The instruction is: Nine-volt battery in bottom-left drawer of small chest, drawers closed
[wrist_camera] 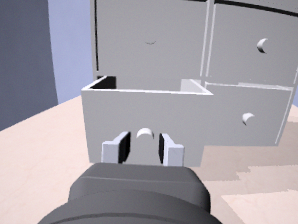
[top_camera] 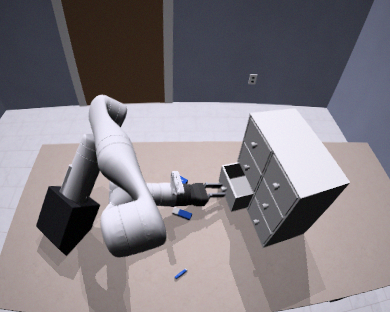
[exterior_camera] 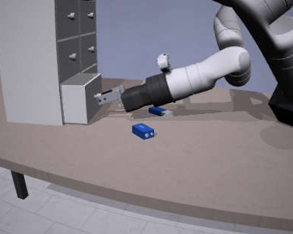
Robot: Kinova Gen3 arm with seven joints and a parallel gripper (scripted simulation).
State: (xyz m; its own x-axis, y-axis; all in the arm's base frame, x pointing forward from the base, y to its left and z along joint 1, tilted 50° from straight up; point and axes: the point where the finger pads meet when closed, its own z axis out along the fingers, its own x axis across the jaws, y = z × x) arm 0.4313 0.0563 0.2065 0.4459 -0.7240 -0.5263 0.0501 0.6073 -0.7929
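The small grey chest (top_camera: 297, 150) (exterior_camera: 25, 56) (wrist_camera: 153, 36) stands at the table's right. Its bottom-row left drawer (top_camera: 235, 186) (exterior_camera: 78, 98) (wrist_camera: 143, 106) is pulled partly out and looks empty inside. My gripper (top_camera: 218, 188) (exterior_camera: 103, 97) (wrist_camera: 144, 142) is open, with a finger on each side of that drawer's knob (wrist_camera: 144, 133) and not clamping it. The blue nine-volt battery (exterior_camera: 143, 131) (top_camera: 184, 180) lies on the table beside my wrist, apart from the fingers; in the top view the wrist half hides it.
A blue block with a pale end (top_camera: 183, 214) (exterior_camera: 160, 111) lies under my forearm. A small blue stick (top_camera: 180, 274) lies nearer the table's front edge. The other drawers are pushed in. The robot base (top_camera: 67, 217) stands at the left.
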